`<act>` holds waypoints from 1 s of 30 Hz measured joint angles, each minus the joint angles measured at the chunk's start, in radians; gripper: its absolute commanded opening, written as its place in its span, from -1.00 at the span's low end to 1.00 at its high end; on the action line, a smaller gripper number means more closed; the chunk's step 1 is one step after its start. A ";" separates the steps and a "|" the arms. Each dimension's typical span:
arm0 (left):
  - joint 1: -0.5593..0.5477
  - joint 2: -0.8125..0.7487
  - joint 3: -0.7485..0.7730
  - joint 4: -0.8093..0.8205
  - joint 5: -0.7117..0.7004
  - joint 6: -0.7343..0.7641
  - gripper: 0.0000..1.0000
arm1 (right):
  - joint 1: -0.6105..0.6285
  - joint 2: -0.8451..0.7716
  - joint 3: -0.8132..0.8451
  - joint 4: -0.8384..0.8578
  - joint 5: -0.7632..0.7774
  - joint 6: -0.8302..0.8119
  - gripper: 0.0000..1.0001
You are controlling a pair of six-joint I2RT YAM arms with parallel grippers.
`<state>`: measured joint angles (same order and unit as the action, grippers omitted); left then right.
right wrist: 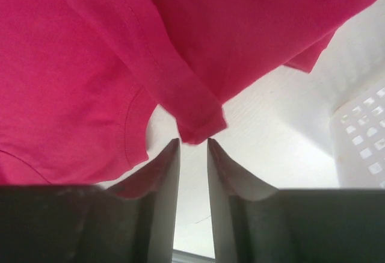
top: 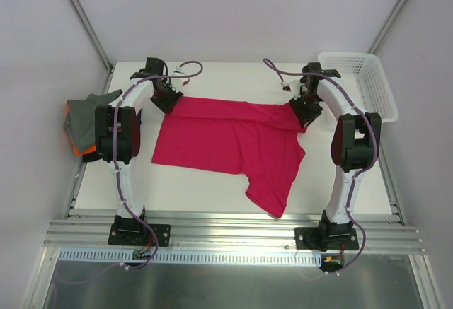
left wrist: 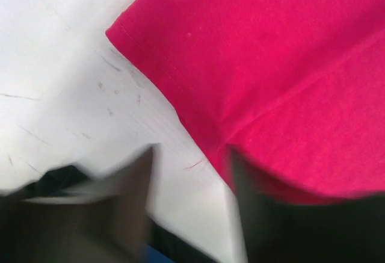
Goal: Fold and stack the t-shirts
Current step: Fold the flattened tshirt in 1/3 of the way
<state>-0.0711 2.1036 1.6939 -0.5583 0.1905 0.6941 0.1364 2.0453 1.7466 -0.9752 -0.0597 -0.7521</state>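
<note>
White table (top: 212, 199) bears magenta t-shirt (top: 226, 143), spread at centre, long axis left-to-right. Far-left corner is met just beside left gripper (left wrist: 191, 157); far-right corner just ahead of right gripper (right wrist: 194, 144). Both jaw pairs parted, nothing clamped.

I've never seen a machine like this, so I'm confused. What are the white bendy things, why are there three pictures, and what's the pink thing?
Those are two robot arms, the left arm and the right arm, bolted to a white table. The big picture looks down from above. The other two come from small cameras on the wrists, so you see dark fingers up close. A pink t-shirt lies spread on the table. The left end effector and the right end effector sit at its far edge, fingers apart, gripping nothing. More shirts, grey and orange, are piled at the left edge. A white basket stands far right.
</note>
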 measured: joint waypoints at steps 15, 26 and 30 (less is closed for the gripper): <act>-0.039 0.005 0.234 -0.020 -0.014 -0.153 0.72 | 0.022 0.059 0.261 -0.015 -0.047 0.028 0.05; -0.078 0.005 0.254 -0.016 0.062 -0.380 0.67 | 0.127 0.314 0.412 0.021 -0.148 0.110 -0.04; -0.077 0.003 0.234 -0.023 0.071 -0.407 0.67 | 0.158 0.359 0.412 0.019 -0.166 0.125 -0.04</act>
<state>-0.1486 2.1067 1.9278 -0.5816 0.2611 0.2871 0.2943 2.4046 2.1582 -0.9558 -0.2253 -0.6273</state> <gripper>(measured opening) 0.837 0.481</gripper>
